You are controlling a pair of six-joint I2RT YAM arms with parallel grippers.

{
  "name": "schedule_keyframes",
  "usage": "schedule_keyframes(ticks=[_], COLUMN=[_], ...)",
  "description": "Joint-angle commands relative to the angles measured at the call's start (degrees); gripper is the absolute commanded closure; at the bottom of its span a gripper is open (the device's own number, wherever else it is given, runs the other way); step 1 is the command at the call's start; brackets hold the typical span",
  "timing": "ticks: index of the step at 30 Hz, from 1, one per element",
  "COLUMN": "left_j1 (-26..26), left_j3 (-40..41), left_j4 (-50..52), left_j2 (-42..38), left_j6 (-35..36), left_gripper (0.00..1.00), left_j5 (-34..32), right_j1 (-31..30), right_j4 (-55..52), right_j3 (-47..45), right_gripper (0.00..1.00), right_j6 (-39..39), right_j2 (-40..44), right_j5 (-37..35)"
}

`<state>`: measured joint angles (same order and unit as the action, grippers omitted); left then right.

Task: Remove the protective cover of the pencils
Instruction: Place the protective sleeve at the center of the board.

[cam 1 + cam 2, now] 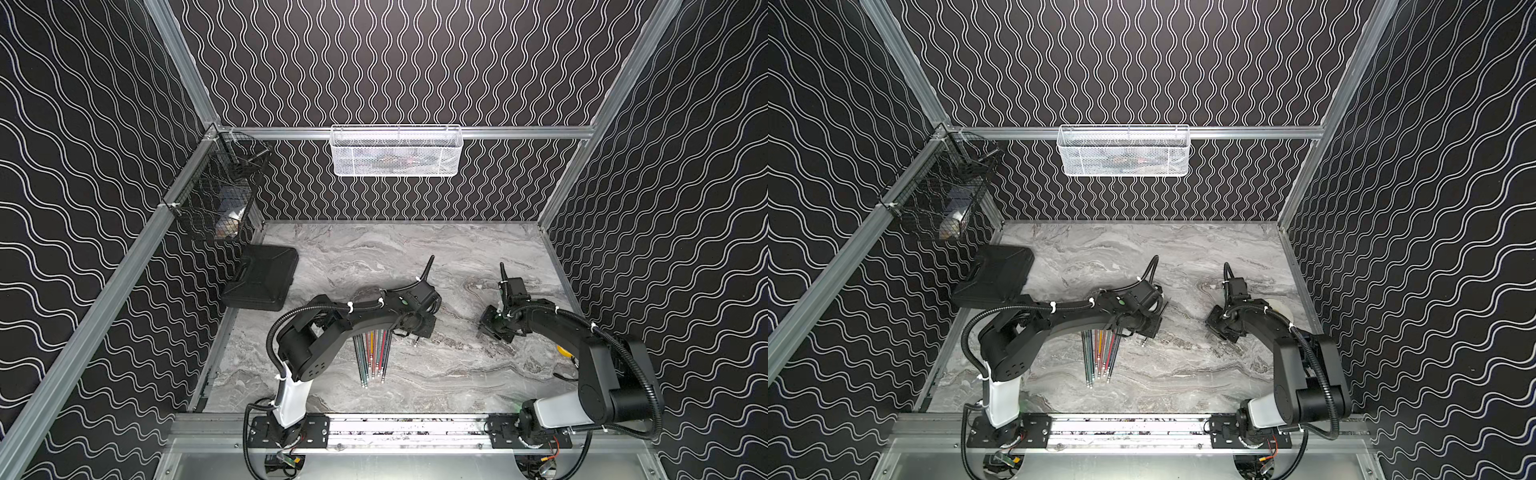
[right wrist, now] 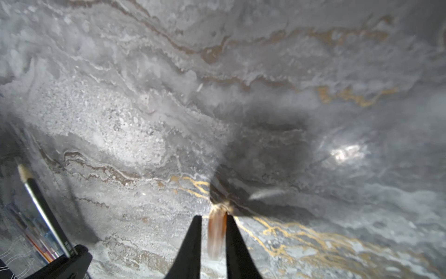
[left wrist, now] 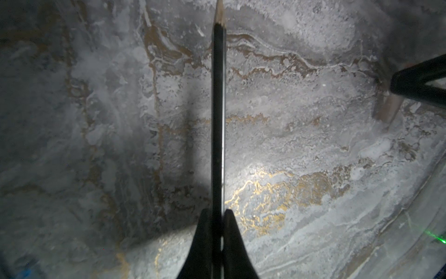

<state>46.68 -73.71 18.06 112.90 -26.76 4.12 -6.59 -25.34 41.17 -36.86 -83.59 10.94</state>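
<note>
Several thin coloured pencils [image 1: 372,357] [image 1: 1100,357] lie side by side on the marble table, partly under my left arm. My left gripper [image 3: 218,212] [image 1: 424,330] is shut on one black pencil [image 3: 218,108], whose bare sharpened wooden tip points away from the jaws. To its right, my right gripper [image 2: 213,217] [image 1: 484,332] hovers low over the table with its jaws a little apart. A small brownish translucent protective cover [image 2: 216,234] shows blurred between its fingers, narrower than the gap. The right wrist view also shows the black pencil [image 2: 43,207] with the other pencils [image 2: 31,236] beyond it.
A black case [image 1: 262,278] lies at the table's back left. A black wire basket [image 1: 216,195] hangs on the left rail and a white mesh basket [image 1: 395,151] on the back rail. A yellow object [image 1: 564,353] peeks out behind my right arm.
</note>
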Motion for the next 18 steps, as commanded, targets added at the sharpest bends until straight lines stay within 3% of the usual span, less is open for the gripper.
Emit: schedule_keyframes(ticks=[1, 13, 18], left_j1=[-0.18, -1.72, -2.16], left_j3=[-0.64, 0.08, -0.53], left_j4=[-0.57, -1.63, -0.34], left_j2=[0.52, 0.57, 1.09], left_j6=[0.83, 0.03, 0.31], left_gripper=[1.00, 1.00, 1.00], left_j5=[-0.25, -0.01, 0.03], right_j1=[0.10, 0.36, 0.44], right_j4=[0.91, 1.35, 1.86], right_j3=[-0.08, -1.02, -0.77], right_gripper=[0.78, 0.78, 0.74], right_j6=[-0.19, -0.60, 1.11], right_j2=[0.01, 1.66, 2.22], right_j5=[0.57, 3.11, 5.56])
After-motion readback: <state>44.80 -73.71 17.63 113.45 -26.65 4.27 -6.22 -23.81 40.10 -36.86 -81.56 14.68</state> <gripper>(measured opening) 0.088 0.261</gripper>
